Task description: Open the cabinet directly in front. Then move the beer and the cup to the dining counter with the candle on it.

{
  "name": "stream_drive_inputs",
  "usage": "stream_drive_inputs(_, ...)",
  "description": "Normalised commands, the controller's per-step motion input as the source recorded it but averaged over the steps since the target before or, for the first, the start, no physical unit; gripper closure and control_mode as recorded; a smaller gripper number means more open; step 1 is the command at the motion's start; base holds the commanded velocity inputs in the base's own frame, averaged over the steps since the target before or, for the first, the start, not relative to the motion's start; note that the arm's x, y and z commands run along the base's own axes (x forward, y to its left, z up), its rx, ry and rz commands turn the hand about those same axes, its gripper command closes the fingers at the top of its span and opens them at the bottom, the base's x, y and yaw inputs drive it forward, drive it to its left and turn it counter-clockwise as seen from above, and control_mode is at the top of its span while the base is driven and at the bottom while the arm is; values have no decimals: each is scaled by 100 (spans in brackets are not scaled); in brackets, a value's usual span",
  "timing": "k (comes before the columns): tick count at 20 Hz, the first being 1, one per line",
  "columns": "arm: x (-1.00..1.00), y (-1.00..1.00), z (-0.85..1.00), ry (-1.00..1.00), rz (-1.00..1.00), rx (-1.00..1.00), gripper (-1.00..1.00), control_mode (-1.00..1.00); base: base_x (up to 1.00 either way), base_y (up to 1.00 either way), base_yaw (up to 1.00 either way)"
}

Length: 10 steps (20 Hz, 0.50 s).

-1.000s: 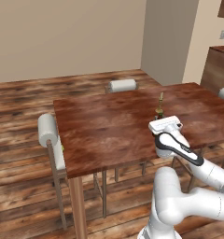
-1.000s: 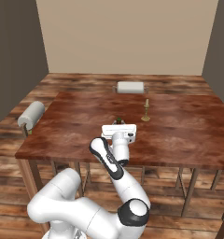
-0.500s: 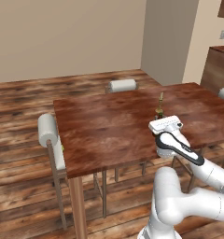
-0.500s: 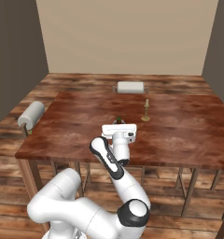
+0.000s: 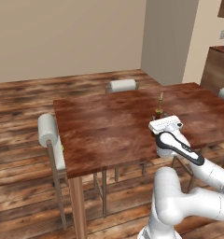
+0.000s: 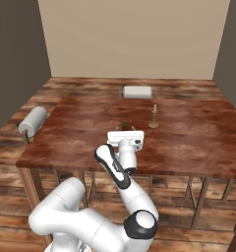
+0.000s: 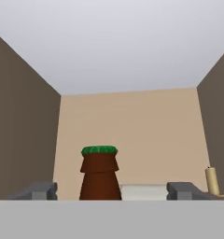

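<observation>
We see even, soft rendered light with no strong source, and the glossy tabletop (image 5: 109,126) carries a pale sheen. Shadows under it are faint and diffuse. Edges stay straight, though the hand view looks slightly soft on the beer (image 7: 100,175).

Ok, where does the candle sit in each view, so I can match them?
Left base view: candle right of centre, on the table.
Right base view: candle right of centre, mid-table.
Hand view: candle low at the right edge.
Shared landmark: the white chair back beyond the table.
</observation>
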Motion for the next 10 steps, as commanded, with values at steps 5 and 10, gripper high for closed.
stream_drive_inputs(5, 0, 0, 2, 0, 0, 0, -100, -100, 0, 0, 0)
stream_drive_inputs(10, -2, 0, 55, 11, -1, 0, -100, -100, 0, 0, 0)
